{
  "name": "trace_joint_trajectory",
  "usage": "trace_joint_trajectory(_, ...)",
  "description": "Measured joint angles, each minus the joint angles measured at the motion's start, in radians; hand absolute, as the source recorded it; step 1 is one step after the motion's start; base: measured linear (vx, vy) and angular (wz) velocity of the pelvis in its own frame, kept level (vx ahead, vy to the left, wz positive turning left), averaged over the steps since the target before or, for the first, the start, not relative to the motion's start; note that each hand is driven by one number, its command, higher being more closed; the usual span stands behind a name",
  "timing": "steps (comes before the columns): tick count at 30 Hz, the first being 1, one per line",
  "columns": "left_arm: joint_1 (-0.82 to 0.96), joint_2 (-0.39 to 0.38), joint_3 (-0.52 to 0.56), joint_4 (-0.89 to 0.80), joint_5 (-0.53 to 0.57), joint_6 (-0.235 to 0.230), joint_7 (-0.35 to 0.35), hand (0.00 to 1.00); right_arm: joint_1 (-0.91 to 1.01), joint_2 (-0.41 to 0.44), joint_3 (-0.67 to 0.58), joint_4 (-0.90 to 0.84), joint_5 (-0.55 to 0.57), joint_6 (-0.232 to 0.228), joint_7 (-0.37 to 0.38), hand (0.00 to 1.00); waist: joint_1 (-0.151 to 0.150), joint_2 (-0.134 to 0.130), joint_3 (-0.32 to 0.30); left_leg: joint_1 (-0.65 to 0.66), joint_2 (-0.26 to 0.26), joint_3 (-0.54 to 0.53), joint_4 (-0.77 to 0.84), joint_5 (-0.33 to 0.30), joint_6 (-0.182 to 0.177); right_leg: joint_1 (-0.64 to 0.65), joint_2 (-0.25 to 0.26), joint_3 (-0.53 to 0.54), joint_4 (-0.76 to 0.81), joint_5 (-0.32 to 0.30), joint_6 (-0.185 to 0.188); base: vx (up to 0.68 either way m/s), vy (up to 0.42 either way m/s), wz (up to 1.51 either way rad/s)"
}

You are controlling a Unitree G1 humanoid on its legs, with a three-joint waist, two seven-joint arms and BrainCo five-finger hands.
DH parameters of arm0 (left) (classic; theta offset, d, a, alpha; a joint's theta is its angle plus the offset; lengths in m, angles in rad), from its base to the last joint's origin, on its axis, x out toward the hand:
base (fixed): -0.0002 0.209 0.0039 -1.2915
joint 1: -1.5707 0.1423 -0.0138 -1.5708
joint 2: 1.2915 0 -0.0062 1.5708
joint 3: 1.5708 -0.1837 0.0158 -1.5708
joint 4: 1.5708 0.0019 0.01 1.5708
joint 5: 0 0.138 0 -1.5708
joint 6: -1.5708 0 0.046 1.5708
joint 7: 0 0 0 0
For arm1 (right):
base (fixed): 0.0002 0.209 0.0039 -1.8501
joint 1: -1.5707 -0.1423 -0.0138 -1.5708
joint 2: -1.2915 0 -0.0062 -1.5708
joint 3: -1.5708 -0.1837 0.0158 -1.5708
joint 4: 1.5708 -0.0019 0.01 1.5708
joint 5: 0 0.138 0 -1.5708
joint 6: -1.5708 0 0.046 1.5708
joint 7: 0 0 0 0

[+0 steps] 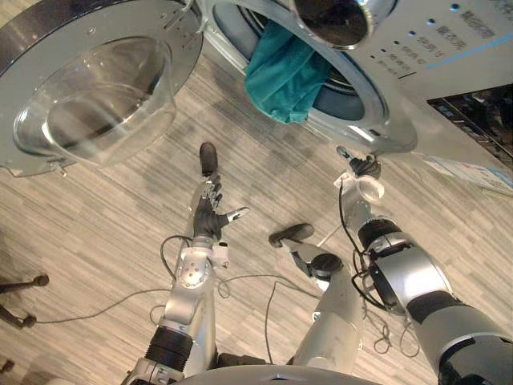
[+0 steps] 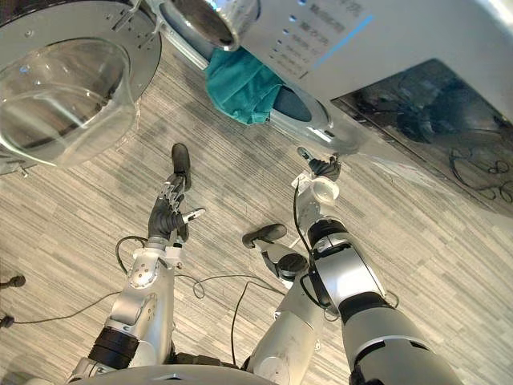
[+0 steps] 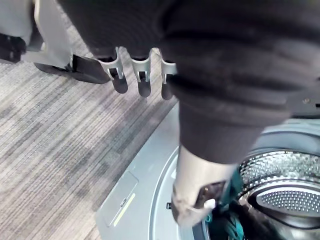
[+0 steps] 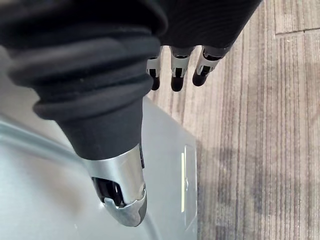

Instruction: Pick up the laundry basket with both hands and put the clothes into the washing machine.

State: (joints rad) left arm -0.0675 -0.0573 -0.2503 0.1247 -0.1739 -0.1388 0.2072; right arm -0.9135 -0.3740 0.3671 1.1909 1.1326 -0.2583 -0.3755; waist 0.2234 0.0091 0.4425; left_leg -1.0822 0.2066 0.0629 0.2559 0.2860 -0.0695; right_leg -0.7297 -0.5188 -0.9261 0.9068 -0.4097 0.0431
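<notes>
Fingers [image 3: 142, 82] of left hand [image 1: 210, 212]: straight, relaxed, nothing in them. Hand hovers over the floor [image 1: 120, 233], below the swung-open door [image 1: 88, 80]. Right hand [image 1: 365, 167] fingers [image 4: 175, 75] the same, loose and empty, just beside the washing machine [image 1: 449, 72] front, under the opening. Teal cloth [image 1: 284, 76] is at the mouth of the drum [image 3: 285, 185], draped over the lower rim, part hanging outside.

Risks as I see them:
- cloth only half in, so the overhang could drag it onto the floor
- right hand passing the rim could snag it
- shutting the door now would pinch it
</notes>
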Motion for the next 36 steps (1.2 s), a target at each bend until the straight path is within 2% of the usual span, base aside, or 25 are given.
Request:
trace_joint_trajectory(4,0.002,0.003,-0.030,0.015,-0.020,0.002,0.005,0.00,-0.008,0.000,0.027,0.045,0.096,-0.001,-0.023,0.00,0.025,0.001,-0.002,0.002,-0.010,-0.044,-0.030,0.016,0.001,0.036,-0.004,-0.053,0.038,-0.047,-0.003,0.03,-0.167,0.30)
trace_joint_trajectory(7,-0.002,0.003,-0.034,0.026,-0.021,0.011,0.007,0.00,-0.016,0.001,0.064,0.045,0.180,-0.002,-0.049,0.00,0.028,0.001,-0.002,0.008,-0.015,-0.070,-0.040,0.029,0.007,0.061,-0.004,-0.082,0.051,-0.064,-0.008,0.03,-0.141,0.20)
trace_joint_trajectory(9,-0.016,0.002,-0.033,0.059,-0.021,0.015,0.009,0.00,-0.016,0.005,0.093,0.045,0.218,0.001,-0.057,0.00,0.028,0.001,-0.002,0.026,-0.014,-0.076,-0.054,0.046,-0.005,0.083,0.001,-0.093,0.046,-0.065,-0.009,0.04,-0.109,0.07)
trace_joint_trajectory(12,-0.054,0.000,-0.031,0.114,-0.031,0.032,0.024,0.00,-0.010,0.053,0.103,0.044,0.241,0.006,-0.084,0.00,0.024,0.000,-0.002,0.070,0.001,-0.084,-0.054,0.050,-0.009,0.138,0.030,-0.102,0.013,-0.062,-0.007,0.05,-0.111,-0.06)
trace_joint_trajectory(14,-0.085,0.001,-0.031,0.160,-0.045,0.040,0.045,0.00,-0.002,0.174,0.166,-0.014,0.208,-0.001,-0.036,0.00,0.027,-0.002,-0.010,0.115,0.015,-0.084,-0.054,0.050,-0.009,0.185,0.051,-0.099,-0.018,-0.060,-0.004,0.05,-0.099,-0.10)
trace_joint_trajectory(16,-0.090,0.001,-0.038,0.179,-0.056,0.045,0.053,0.00,0.029,0.302,0.182,-0.045,0.194,0.001,-0.002,0.00,0.031,-0.004,-0.052,0.123,0.017,-0.085,-0.056,0.047,-0.012,0.204,0.063,-0.109,-0.035,-0.061,-0.003,0.06,-0.098,0.06)
trace_joint_trajectory(17,-0.092,0.001,-0.039,0.179,-0.061,0.045,0.069,0.00,0.046,0.404,0.182,-0.046,0.195,0.004,0.008,0.00,0.036,-0.003,-0.072,0.142,0.017,-0.084,-0.067,0.040,-0.019,0.229,0.070,-0.121,-0.049,-0.058,0.003,0.09,-0.094,0.21)
trace_joint_trajectory(18,-0.093,0.002,-0.034,0.177,-0.067,0.043,0.095,0.00,0.060,0.465,0.178,-0.034,0.200,0.003,0.016,0.00,0.039,-0.003,-0.073,0.162,0.013,-0.084,-0.071,0.030,-0.032,0.253,0.071,-0.128,-0.058,-0.055,0.008,0.11,-0.079,0.29)
trace_joint_trajectory(19,-0.089,0.023,-0.027,0.199,-0.069,0.051,0.117,0.00,0.083,0.486,0.195,-0.040,0.204,0.010,0.027,0.00,0.050,-0.003,-0.077,0.178,0.002,-0.084,-0.068,0.019,-0.045,0.278,0.067,-0.131,-0.068,-0.049,0.019,0.10,-0.050,0.34)
trace_joint_trajectory(22,-0.091,0.026,-0.031,0.198,-0.086,0.046,0.139,0.00,0.116,0.487,0.212,-0.014,0.204,0.022,0.026,0.00,0.056,-0.008,-0.081,0.182,-0.036,-0.091,-0.068,0.011,-0.039,0.310,0.049,-0.151,-0.091,-0.028,0.050,0.09,-0.002,0.35)
trace_joint_trajectory(25,-0.137,0.005,-0.035,0.198,-0.098,0.029,0.143,0.00,0.121,0.487,0.231,0.014,0.205,0.019,0.022,0.00,0.052,-0.008,-0.081,0.186,-0.060,-0.091,-0.074,0.004,-0.030,0.316,0.027,-0.153,-0.093,-0.013,0.059,0.06,0.043,0.18)
trace_joint_trajectory(29,-0.141,-0.005,-0.040,0.206,-0.101,0.018,0.157,0.00,0.116,0.488,0.298,0.015,0.212,0.013,0.017,0.00,0.052,-0.009,-0.081,0.198,-0.070,-0.082,-0.096,0.007,-0.027,0.308,0.015,-0.140,-0.093,-0.002,0.064,0.00,0.031,-0.03)
trace_joint_trajectory(36,-0.116,0.004,-0.067,0.218,-0.120,0.016,0.157,0.00,0.031,0.475,0.270,0.082,0.235,0.006,-0.010,0.00,0.054,-0.010,-0.080,0.183,-0.090,-0.089,-0.143,0.040,-0.018,0.284,-0.001,-0.158,-0.084,0.000,0.067,0.02,-0.014,0.08)
